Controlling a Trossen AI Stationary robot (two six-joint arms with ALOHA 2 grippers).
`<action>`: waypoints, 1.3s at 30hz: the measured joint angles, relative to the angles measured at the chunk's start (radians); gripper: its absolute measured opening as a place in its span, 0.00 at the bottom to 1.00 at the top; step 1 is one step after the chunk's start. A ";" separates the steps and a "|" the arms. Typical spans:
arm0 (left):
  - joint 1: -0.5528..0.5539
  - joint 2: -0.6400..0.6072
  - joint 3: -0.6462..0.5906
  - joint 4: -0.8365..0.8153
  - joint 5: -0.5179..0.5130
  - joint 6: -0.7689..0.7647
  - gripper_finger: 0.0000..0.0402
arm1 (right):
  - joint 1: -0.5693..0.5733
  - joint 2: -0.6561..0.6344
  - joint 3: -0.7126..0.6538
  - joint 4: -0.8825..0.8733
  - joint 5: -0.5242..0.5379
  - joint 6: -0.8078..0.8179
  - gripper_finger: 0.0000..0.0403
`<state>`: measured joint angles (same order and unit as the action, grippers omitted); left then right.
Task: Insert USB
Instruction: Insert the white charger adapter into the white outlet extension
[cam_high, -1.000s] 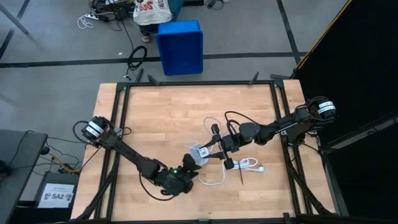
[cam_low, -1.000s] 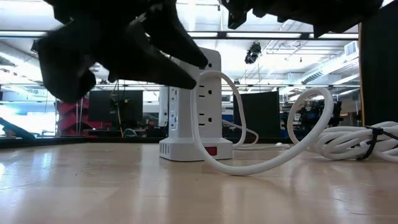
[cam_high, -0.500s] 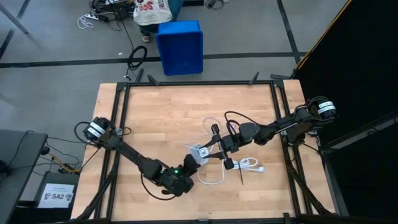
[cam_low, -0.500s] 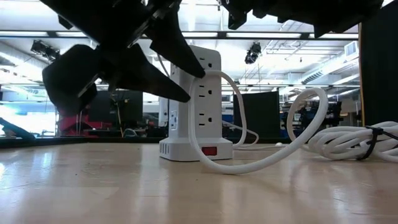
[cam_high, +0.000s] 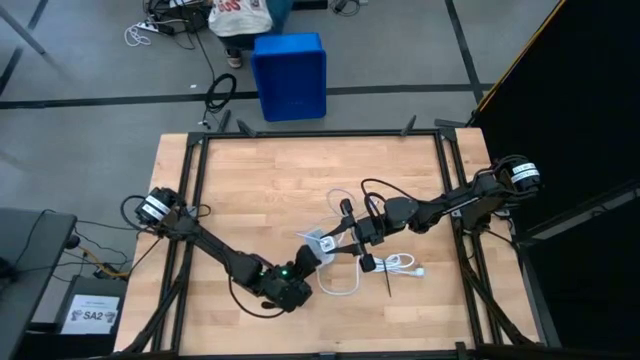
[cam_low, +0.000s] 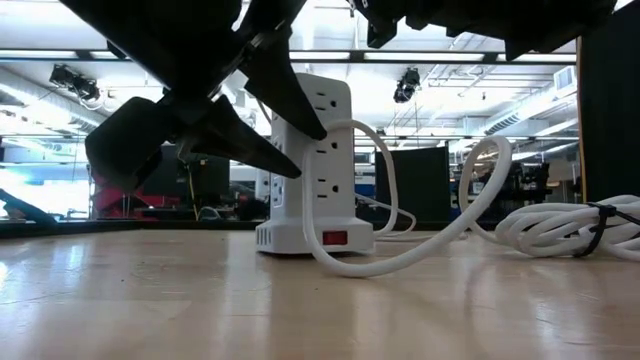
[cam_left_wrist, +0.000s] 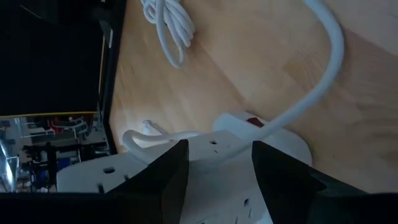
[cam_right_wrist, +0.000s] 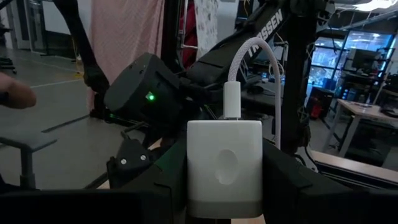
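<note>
White plastic dominates the middle of the wooden table (cam_high: 250, 180): an upright power tower (cam_low: 315, 165) stands there with outlets on its faces and a red switch low on its base, and its thick white cord (cam_low: 420, 245) loops away from the base across the boards to a bundle (cam_low: 560, 225) held by a black tie. In the high view the left gripper (cam_high: 305, 262) reaches in from the left side of the table to the tower's left face. Its fingers (cam_left_wrist: 165, 180) are spread in front of the tower's body in the left wrist view, close against the casing, though whether they actually press on it cannot be told. The right gripper (cam_high: 340, 243) comes in from the table's right edge and meets the tower from the other side. In the right wrist view its jaws pinch a small white charger block (cam_right_wrist: 225, 168) between them, holding it upright. The USB (cam_right_wrist: 273, 81), a thin whitish cable, is plugged by its white end into the top of that block and arcs over and down behind it. In the high view the thin cable shows as a loose loop above the right gripper. A blue bin (cam_high: 289, 76) sits on the floor beyond the table's far edge.
</note>
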<state>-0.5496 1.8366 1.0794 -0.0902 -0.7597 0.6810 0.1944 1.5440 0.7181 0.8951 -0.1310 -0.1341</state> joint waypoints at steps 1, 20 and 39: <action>0.000 0.000 0.000 0.000 0.001 0.003 0.41 | 0.000 0.000 0.000 0.000 0.000 0.000 0.28; -0.081 -0.006 0.029 -0.153 -0.097 -0.411 0.41 | -0.008 -0.001 0.000 -0.171 0.145 0.000 0.28; -0.002 0.109 0.027 -0.025 -0.028 -0.639 0.39 | -0.074 -0.001 0.000 -0.603 0.278 0.213 0.28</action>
<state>-0.5520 1.9455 1.1069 -0.1151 -0.7872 0.0416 0.1204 1.5429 0.7181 0.2922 0.1468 0.0787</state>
